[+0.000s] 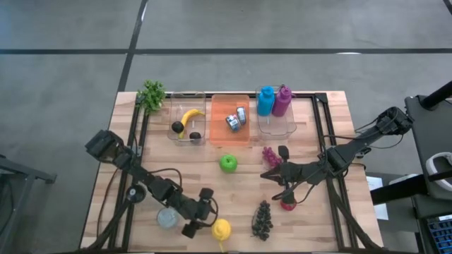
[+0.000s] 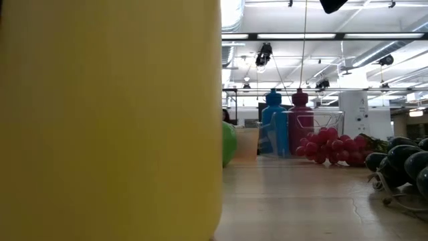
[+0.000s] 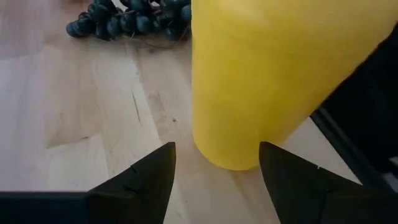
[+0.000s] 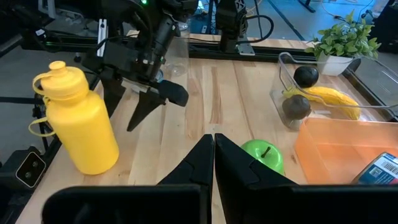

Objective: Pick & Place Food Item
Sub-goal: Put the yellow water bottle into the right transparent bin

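A green apple (image 1: 227, 164) (image 4: 262, 154) rests on the table's middle. Red grapes (image 1: 270, 155) lie to its right. Dark grapes (image 1: 263, 220) (image 3: 127, 17) lie near the front edge. A yellow bottle (image 1: 221, 229) (image 3: 261, 81) stands upright at the front and fills the left half of the low view (image 2: 107, 120). My left gripper (image 1: 209, 212) (image 3: 216, 146) is open beside the bottle, its fingers not around it. My right gripper (image 1: 267, 175) (image 4: 213, 155) hangs shut above the table, right of the apple, holding nothing.
Along the far edge stand a clear bin (image 1: 187, 125) with a banana and two avocados, an orange bin (image 1: 231, 120) with cans, and a clear bin (image 1: 275, 116) holding a blue and a purple bottle. A plant (image 1: 152, 93) sits far left. A clear cup (image 1: 167, 219) stands front left.
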{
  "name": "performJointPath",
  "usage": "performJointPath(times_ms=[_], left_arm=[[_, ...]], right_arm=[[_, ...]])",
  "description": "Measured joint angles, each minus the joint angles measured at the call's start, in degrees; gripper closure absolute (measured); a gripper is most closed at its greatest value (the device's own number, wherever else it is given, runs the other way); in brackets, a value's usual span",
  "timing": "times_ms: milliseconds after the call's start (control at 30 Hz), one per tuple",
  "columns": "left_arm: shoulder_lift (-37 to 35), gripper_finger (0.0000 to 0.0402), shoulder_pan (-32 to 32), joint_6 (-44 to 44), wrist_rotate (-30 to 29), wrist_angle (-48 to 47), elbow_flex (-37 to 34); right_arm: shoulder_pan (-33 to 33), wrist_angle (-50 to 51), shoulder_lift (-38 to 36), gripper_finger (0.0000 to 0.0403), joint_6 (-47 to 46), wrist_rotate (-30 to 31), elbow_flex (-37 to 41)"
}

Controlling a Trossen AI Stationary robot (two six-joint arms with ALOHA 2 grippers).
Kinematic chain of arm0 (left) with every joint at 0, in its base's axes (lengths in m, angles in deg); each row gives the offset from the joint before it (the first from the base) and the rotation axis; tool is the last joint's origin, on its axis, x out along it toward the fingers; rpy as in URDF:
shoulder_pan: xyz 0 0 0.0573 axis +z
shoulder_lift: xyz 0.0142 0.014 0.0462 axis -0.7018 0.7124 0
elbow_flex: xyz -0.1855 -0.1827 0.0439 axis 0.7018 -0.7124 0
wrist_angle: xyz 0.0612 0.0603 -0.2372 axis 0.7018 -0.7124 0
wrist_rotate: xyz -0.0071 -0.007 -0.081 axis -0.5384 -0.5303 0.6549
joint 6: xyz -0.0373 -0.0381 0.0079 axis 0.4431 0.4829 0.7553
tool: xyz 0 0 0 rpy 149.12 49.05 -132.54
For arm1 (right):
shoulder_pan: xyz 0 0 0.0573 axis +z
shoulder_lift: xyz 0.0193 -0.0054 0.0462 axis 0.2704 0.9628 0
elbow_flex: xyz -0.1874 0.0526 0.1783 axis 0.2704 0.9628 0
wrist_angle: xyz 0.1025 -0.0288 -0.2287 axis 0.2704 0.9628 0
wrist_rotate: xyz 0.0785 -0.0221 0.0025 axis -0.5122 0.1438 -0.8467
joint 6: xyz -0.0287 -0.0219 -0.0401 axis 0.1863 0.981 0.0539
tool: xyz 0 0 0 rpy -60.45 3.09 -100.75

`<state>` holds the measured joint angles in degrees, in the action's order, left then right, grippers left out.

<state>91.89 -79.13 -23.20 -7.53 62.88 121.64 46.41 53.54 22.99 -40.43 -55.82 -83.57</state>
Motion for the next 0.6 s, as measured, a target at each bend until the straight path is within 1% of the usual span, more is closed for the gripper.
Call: performJointPath(times_ms=[133,300,367,467,600], left_arm=[[-1.52,0.0168,0.01,-0.95,0.00,-4.65,0.00],[-7.72,0.0171,0.04,-1.12,-2.10,-13.18,0.00],[-11.10,0.0171,0.04,-1.12,-4.00,-17.04,0.00],[-16.34,0.0169,-0.05,-1.12,-7.83,-21.85,0.00],[-22.23,0.0167,-0.22,-2.81,-12.73,-23.39,-0.60]], right_arm=[[0.00,0.00,0.00,0.0394,0.02,-0.04,0.01],[0.00,-0.41,0.00,0.0394,0.20,-0.52,0.00],[0.00,-1.12,0.00,0.0394,0.23,-0.66,0.00],[0.00,-2.91,0.00,0.0394,0.41,-2.73,0.00],[0.13,-4.57,2.05,0.0394,1.55,-4.30,-0.15]])
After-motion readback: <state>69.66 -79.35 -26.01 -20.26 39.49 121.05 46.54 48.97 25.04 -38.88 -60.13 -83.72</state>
